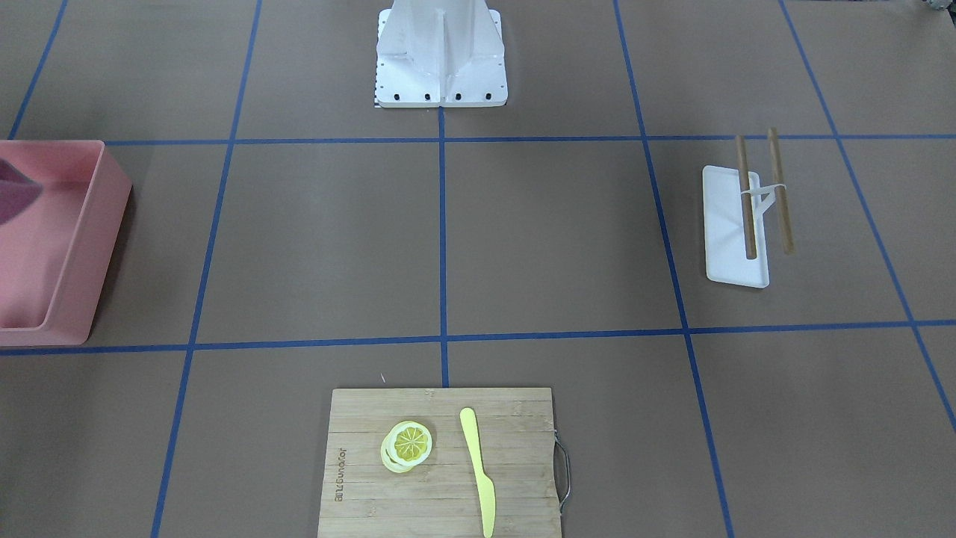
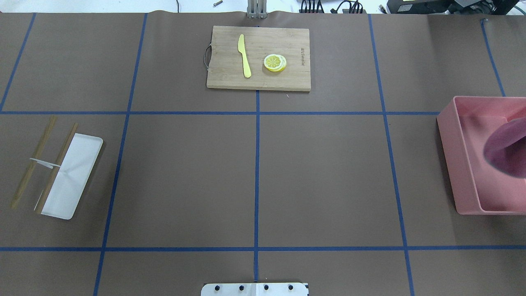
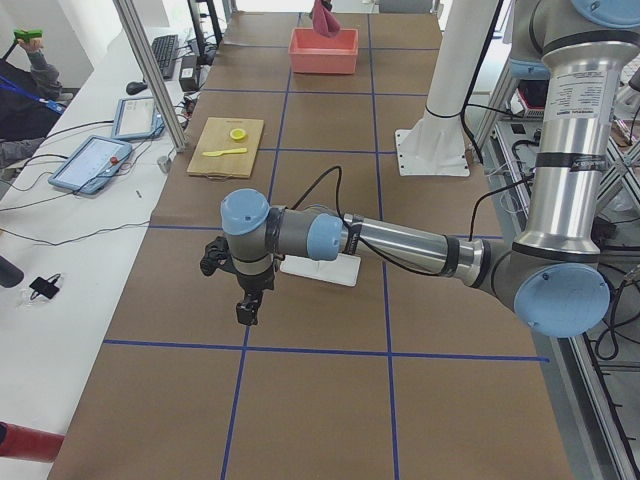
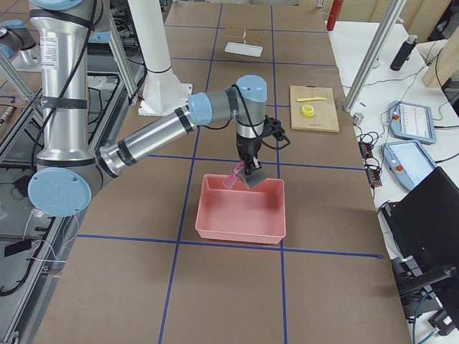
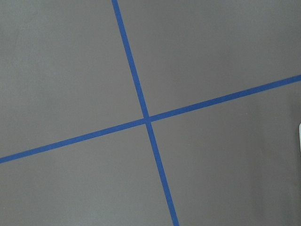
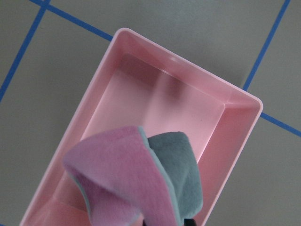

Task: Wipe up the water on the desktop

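Lift the right hand [image 4: 249, 172], apparently clamped on the cloth [image 6: 127, 179] above the pink bin [image 6: 242, 127], until the cloth clears the bin's rim, then let it drop into the bin.

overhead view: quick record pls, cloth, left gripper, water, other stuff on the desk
cloth: pink and teal, below the right gripper, over the pink bin
left gripper: over bare desktop near the white tray
water: none visible
other: cutting board with lemon slices and yellow knife
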Motion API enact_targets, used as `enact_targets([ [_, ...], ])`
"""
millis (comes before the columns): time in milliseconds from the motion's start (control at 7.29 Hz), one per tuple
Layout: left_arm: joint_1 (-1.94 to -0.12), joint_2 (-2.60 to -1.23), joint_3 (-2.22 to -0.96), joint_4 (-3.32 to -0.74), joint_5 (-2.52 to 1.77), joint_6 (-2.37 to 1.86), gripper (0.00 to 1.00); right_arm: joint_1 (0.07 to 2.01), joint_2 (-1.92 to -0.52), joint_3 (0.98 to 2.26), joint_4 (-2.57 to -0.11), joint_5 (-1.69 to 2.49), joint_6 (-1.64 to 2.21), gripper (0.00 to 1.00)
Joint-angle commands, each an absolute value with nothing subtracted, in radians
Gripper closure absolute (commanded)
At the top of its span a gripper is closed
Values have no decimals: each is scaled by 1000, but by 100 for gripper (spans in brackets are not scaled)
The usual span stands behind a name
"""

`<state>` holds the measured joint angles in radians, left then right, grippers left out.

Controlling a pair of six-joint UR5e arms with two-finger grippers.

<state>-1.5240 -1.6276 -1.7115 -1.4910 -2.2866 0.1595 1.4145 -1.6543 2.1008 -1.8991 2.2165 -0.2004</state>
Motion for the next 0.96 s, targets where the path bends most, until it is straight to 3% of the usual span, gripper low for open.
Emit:
enact_targets([
  [0,-1525,-1626,-1716,-1493,-2286,160,2,1533,-1774,2057,-1899,2226,-193,0],
  [275,-1525,-1626,-1715,-1491,-2290,160,2,1673,-1825,1995,-1896,2229,-199,0],
  [824,-1526,-1546,-1727,-1479,-2307,155,2,1694,-1832,1973,-1896,2218,-204,0],
])
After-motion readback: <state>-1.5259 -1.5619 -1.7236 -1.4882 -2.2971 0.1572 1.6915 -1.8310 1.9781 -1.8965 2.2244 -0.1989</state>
